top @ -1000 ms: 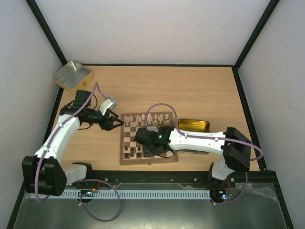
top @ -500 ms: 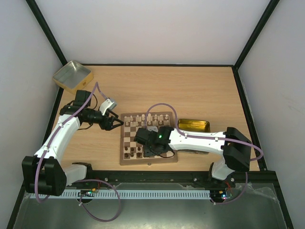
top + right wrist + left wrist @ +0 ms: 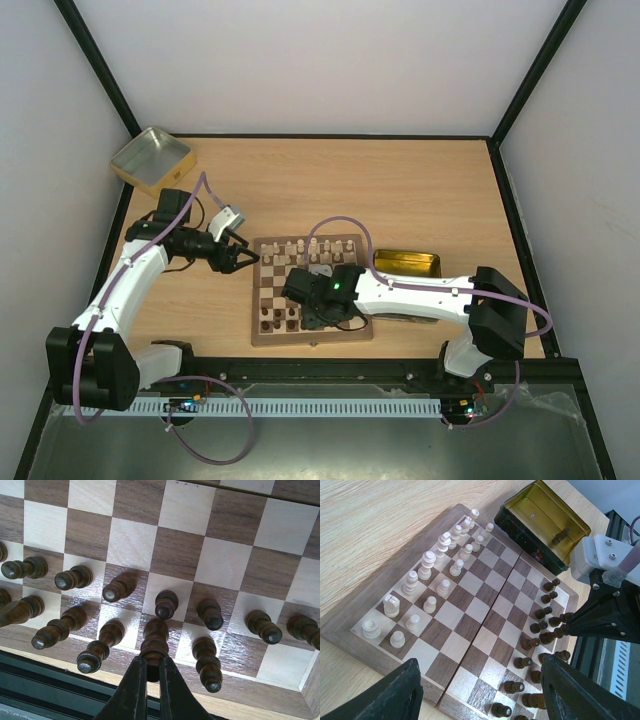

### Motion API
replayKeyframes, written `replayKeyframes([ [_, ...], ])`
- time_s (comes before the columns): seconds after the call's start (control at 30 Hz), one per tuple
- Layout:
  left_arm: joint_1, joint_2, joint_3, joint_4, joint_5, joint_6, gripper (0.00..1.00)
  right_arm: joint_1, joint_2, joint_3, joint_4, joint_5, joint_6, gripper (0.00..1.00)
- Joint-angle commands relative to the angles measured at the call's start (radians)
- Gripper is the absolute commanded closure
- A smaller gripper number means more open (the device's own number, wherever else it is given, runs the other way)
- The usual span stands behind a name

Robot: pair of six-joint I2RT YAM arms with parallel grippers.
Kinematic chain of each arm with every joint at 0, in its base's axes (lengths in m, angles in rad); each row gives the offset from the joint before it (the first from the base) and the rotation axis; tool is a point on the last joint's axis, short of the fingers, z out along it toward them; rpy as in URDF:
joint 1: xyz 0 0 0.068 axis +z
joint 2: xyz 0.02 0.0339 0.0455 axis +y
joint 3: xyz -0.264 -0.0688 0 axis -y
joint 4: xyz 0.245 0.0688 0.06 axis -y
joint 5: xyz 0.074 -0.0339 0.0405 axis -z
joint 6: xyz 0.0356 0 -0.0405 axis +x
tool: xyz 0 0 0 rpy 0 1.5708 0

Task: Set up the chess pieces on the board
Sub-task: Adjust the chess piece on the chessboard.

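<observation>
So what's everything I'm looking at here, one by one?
chessboard: one, brown and tan checks, middle of the table.
cream chess pieces: about sixteen, cream, two rows on the board's far side.
dark chess pieces: count unclear, dark brown, board's near side; one more inside the tin by the board.
gold tins: two, gold, one at the table's far-left corner, one right of the board.
table: one, light wood.
left gripper: black, open, off the board's left edge.
right gripper: black, shut on one dark piece at the board's near edge.
</observation>
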Motion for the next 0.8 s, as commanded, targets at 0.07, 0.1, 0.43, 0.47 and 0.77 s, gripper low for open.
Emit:
replayKeyframes([
  [0.07,-0.005,-0.01,-0.009,-0.006,0.013,-0.001,0.35,0.008,-0.027,0.032,-0.037,0.026,0.005,0.96],
  [0.1,-0.005,-0.01,-0.007,-0.006,0.014,-0.002,0.35,0.008,-0.025,0.033,-0.036,0.024,0.004,0.96],
  [0.43,-0.005,-0.009,-0.007,-0.007,0.014,-0.001,0.35,0.009,-0.025,0.044,-0.048,0.024,0.004,0.96],
  [0.47,-0.005,-0.009,-0.006,-0.007,0.014,-0.002,0.35,0.009,-0.026,0.046,-0.051,0.026,0.005,0.96],
  [0.77,-0.006,-0.012,-0.009,-0.007,0.014,-0.001,0.35,0.009,-0.035,0.034,-0.056,0.028,0.007,0.96],
])
